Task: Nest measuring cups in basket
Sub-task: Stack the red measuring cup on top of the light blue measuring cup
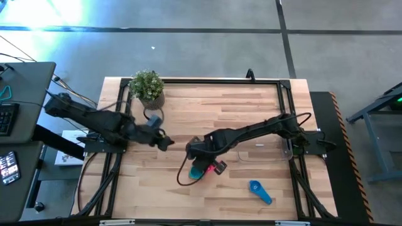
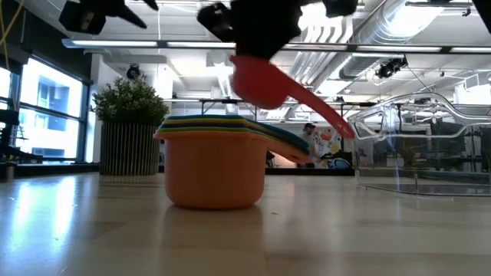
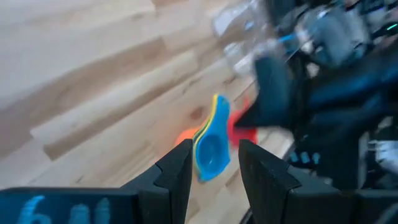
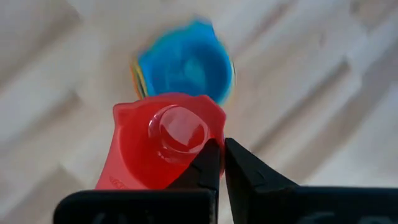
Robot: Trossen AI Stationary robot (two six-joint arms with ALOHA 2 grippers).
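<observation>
A stack of nested cups (image 2: 215,172), orange outermost and teal innermost, stands on its base on the table (image 1: 198,170). My right gripper (image 4: 222,165) hovers over the stack (image 4: 186,65), shut on a salmon-red cup (image 2: 265,84). A blue cup (image 1: 259,191) lies alone near the table's near edge. The clear basket (image 2: 422,146) sits to the right of the stack (image 1: 257,145). My left gripper (image 1: 168,144) hangs open just left of the stack, touching nothing. The stack (image 3: 210,149) shows between its fingers in the left wrist view. My right gripper pinches the salmon-red cup by the rim of its bowl (image 4: 214,146), seemingly one finger inside and one outside. The fingers come from above, pointing down. The cup is lifted clear over the stack and tilted, its handle (image 2: 334,119) slanting down to the right in the low view.
A potted green plant (image 1: 147,88) stands near the table's far left corner. Bare wood lies along the near edge on both sides of the blue cup. The two arms are close together at the table's middle.
</observation>
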